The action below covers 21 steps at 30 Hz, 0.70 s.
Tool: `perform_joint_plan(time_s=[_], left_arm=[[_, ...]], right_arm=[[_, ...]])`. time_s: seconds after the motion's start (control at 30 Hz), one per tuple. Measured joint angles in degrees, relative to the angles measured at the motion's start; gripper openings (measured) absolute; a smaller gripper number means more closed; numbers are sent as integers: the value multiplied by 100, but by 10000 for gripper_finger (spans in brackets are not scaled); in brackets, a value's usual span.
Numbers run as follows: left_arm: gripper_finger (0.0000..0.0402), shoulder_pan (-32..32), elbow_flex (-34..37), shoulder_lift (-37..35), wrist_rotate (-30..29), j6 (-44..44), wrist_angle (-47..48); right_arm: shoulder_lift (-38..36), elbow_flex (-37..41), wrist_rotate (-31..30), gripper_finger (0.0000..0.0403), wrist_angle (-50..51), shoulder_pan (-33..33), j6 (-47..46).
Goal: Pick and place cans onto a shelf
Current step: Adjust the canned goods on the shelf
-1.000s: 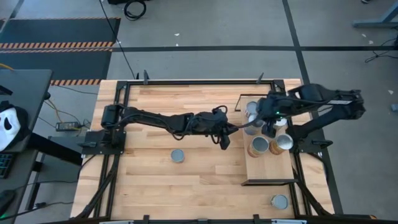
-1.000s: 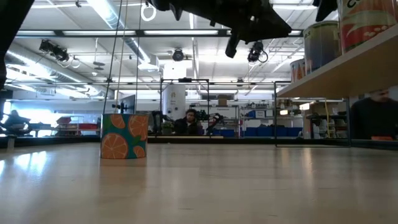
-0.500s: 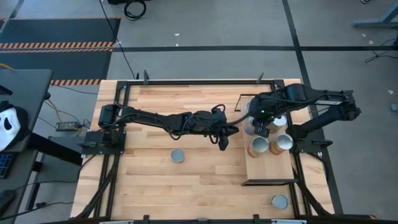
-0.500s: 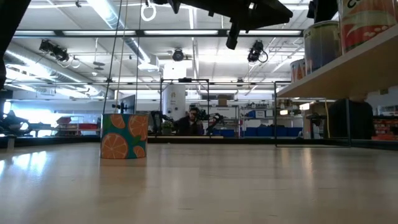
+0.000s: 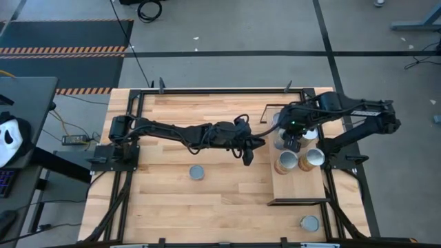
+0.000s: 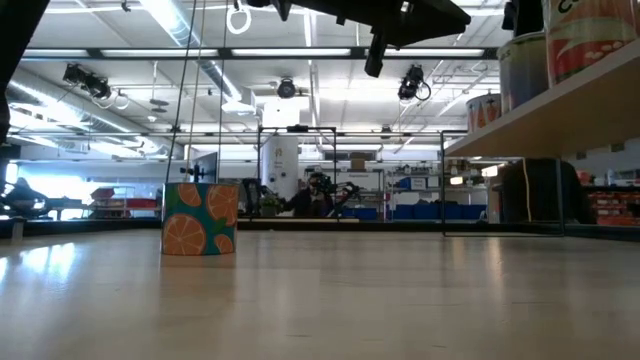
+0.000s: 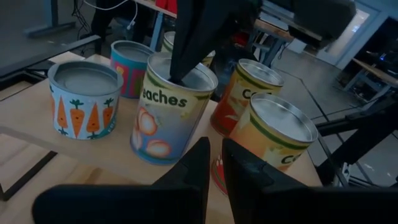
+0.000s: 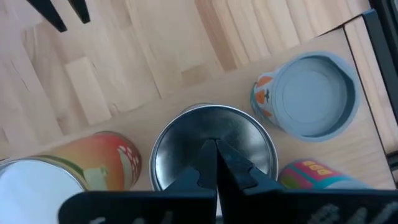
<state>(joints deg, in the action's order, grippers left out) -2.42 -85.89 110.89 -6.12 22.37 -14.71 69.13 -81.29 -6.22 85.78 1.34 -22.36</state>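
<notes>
The shelf stands at the table's right with several cans on its far half. In the left wrist view these are a peaches can, a carrot can, two orange cans and a teal can. My right gripper is shut above the peaches can. My left gripper hovers just left of the shelf, level, pointing at the cans. Its fingers are open by a narrow gap with nothing between them. Two more cans stand upright on the tabletop. My right gripper sets its shut fingertips on the peaches can's silvery top, about its middle, inside the rim. The fingers come from above, pointing steeply down. The can stands upright with its bottom on the shelf.
A black metal frame runs round the table's edges. The shelf's near half is bare board, and open tabletop lies between the two arms' bases. In the low view an orange-patterned can stands on the table; people sit far back in the room.
My right gripper, shut all the while, has shifted a little down over the cans on the shelf, tipping slightly. The peaches can has shifted slightly on the shelf; the other cans stand as before.
</notes>
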Motion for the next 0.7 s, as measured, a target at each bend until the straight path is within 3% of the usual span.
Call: perform_joint_plan(time_s=[0.7], left_arm=[[48,-9,-4,0,4,105,-217]], right_arm=[[-127,21,-265,0,-170,-11,-167]])
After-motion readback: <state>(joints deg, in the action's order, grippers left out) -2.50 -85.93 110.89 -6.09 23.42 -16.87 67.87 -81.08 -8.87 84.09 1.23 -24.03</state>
